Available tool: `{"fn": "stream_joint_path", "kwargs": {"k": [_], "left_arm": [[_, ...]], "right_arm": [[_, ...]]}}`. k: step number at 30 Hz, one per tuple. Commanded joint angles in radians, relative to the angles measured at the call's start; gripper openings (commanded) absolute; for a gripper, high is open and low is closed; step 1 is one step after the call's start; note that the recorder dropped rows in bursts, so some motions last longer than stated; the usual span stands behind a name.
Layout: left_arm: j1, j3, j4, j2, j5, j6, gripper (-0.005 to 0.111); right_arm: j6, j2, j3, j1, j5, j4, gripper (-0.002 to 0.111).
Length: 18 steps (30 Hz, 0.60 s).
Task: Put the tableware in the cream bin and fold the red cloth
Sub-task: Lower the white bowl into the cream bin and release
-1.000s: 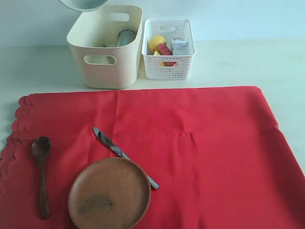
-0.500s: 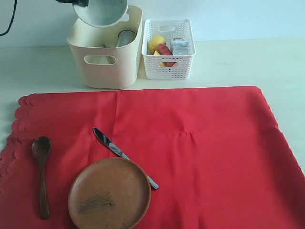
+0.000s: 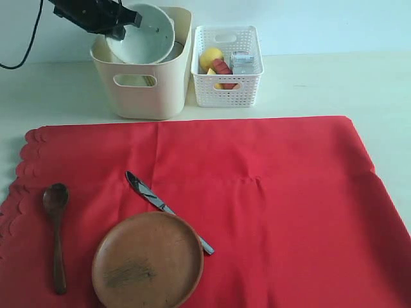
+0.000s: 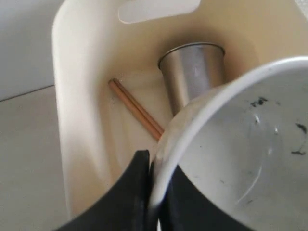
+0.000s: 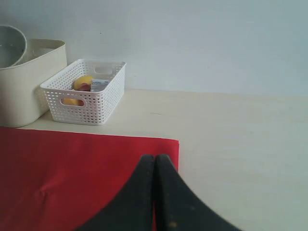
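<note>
My left gripper [image 3: 121,19] is shut on the rim of the pale white-green bowl [image 3: 142,35], which sits tilted inside the mouth of the cream bin [image 3: 144,90]. In the left wrist view the gripper [image 4: 155,166] pinches the bowl [image 4: 245,139] rim, with the steel cup [image 4: 190,72] and the chopsticks [image 4: 136,108] below it in the bin [image 4: 82,96]. On the red cloth [image 3: 270,192] lie the brown plate [image 3: 148,260], the metal knife [image 3: 164,206] and the dark wooden spoon [image 3: 56,224]. My right gripper [image 5: 155,159] is shut and empty out of the exterior view.
A white lattice basket [image 3: 228,64] holding food stands just right of the cream bin. The pale table [image 3: 334,83] stretches behind and to the right of the cloth. A black cable [image 3: 22,51] hangs at the far left.
The left gripper has lowered the bowl from above the bin down into its mouth. Everything on the cloth has stayed put.
</note>
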Motion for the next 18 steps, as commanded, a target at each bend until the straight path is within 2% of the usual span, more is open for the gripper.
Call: {"fn": "stream_joint_path", "kwargs": {"k": [1,10,12,18], "left_arm": [[-0.021,-0.008,-0.003,0.014,0.003,0.028,0.013],[-0.026,-0.008,0.007,0.014,0.031,0.029,0.016],[-0.026,-0.008,0.010,0.014,0.043,0.029,0.022],[-0.026,-0.029,0.035,0.014,0.075,0.029,0.050]], "right_arm": [[0.007,-0.006,0.002,-0.005,-0.005,-0.006,0.000],[0.007,-0.006,0.002,-0.005,-0.005,-0.006,0.000],[0.007,-0.006,0.002,-0.005,-0.005,-0.006,0.000],[0.007,-0.006,0.002,-0.005,-0.005,-0.006,0.000]]}}
